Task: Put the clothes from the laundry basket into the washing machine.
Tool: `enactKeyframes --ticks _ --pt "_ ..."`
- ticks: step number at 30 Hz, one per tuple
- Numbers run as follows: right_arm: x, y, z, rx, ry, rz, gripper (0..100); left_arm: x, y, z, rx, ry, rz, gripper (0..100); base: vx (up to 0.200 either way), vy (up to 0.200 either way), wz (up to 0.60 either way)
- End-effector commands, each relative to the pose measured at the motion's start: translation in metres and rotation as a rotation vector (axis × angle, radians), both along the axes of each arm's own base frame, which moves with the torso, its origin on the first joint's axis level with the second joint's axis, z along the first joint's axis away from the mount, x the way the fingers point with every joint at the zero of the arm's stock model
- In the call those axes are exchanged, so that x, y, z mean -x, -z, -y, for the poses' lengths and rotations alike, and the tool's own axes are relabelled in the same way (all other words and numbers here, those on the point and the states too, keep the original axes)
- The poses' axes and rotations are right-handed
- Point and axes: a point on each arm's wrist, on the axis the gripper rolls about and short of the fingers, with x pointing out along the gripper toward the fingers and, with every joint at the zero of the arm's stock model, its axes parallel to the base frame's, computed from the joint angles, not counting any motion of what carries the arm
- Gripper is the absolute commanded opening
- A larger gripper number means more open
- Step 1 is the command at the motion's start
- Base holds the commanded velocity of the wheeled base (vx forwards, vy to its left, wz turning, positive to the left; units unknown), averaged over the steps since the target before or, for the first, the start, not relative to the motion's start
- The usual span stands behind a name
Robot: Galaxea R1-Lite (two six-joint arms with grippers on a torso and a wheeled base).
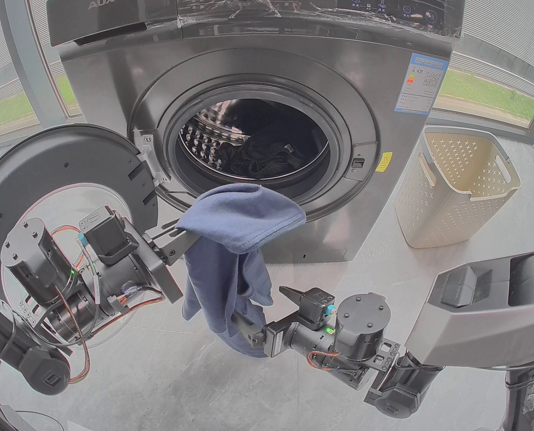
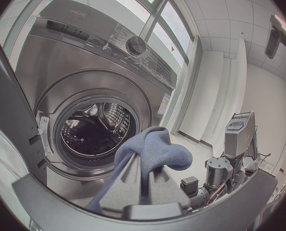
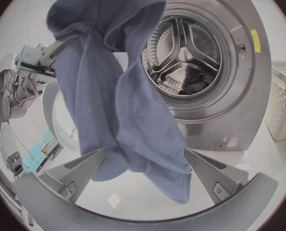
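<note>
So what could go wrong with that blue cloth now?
The left gripper pinches only one fold of the blue garment, so it might slip to the floor. Most of it hangs below the door opening of the washing machine, so the tail could snag on the rim or stay dangling outside. The right gripper stands open around the tail; closing and pulling could tug it loose.

The left gripper (image 1: 183,237) sits raised, jaws clamped on the blue garment (image 1: 243,216); the right gripper (image 3: 144,155) lower, jaws spread wide.
</note>
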Motion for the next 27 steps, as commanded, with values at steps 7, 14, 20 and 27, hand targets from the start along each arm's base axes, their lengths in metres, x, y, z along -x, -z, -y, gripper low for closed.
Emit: enactKeyframes --ticks 7,14,20,27 --pt "-0.006 0.016 -0.008 0.023 0.0 -0.004 100 0.0 -0.003 0.0 0.006 0.005 0.012 0 0.0 0.0 0.0" --pt "-0.032 0.012 0.003 -0.001 0.07 0.023 100 0.001 -0.003 0.0 0.005 0.009 0.015 0 0.0 0.0 0.0" --pt "-0.045 0.014 0.013 0.001 0.109 0.024 100 0.003 -0.004 0.001 0.004 0.016 0.017 0 0.0 0.0 0.0" --pt "-0.05 0.015 0.007 -0.009 0.104 0.04 100 0.005 -0.006 0.001 0.008 0.018 0.024 0 0.0 0.0 0.0"
